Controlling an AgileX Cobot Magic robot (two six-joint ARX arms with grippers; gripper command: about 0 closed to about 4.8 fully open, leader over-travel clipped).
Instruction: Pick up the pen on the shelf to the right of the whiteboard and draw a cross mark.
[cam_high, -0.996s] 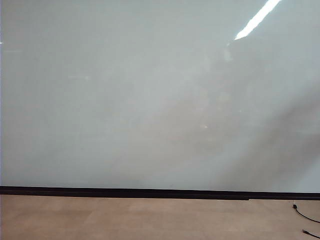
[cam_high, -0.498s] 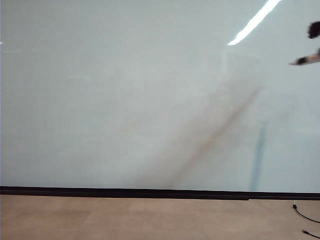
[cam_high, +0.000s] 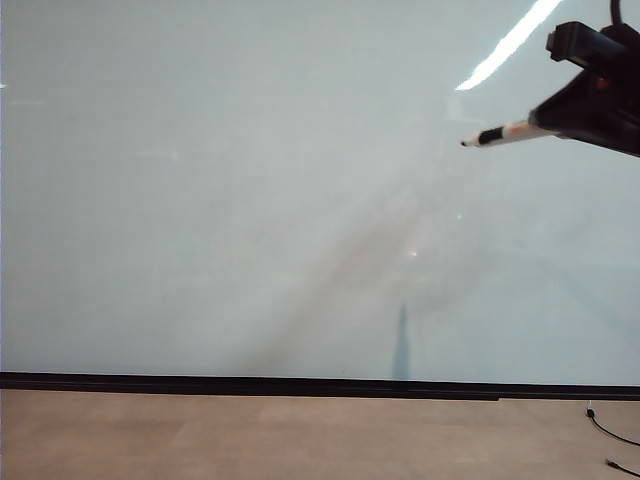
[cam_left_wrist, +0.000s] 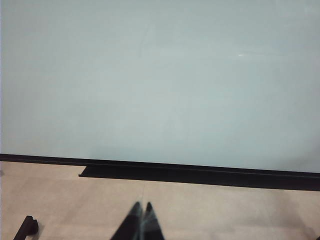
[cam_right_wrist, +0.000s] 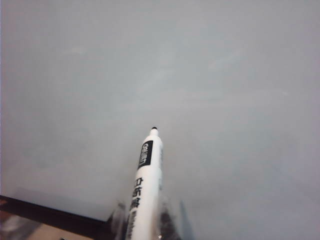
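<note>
Both pincers closed; right pincer (cam_high: 545, 122) gripping pen (cam_high: 500, 134)

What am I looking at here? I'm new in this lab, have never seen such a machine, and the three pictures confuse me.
It is a robot with two arms, each ending in a two-finger gripper. The exterior view is from a fixed camera facing a large whiteboard with a wood-coloured table top below it. At the upper right of that view the right gripper is shut on the pen, a white marker whose black tip points toward the board. No mark is drawn yet.

The other two pictures come from cameras on the wrists. The right wrist view looks along the pen at the board. The left wrist view shows the left gripper low in front of the board, its fingers together, holding nothing.
</note>
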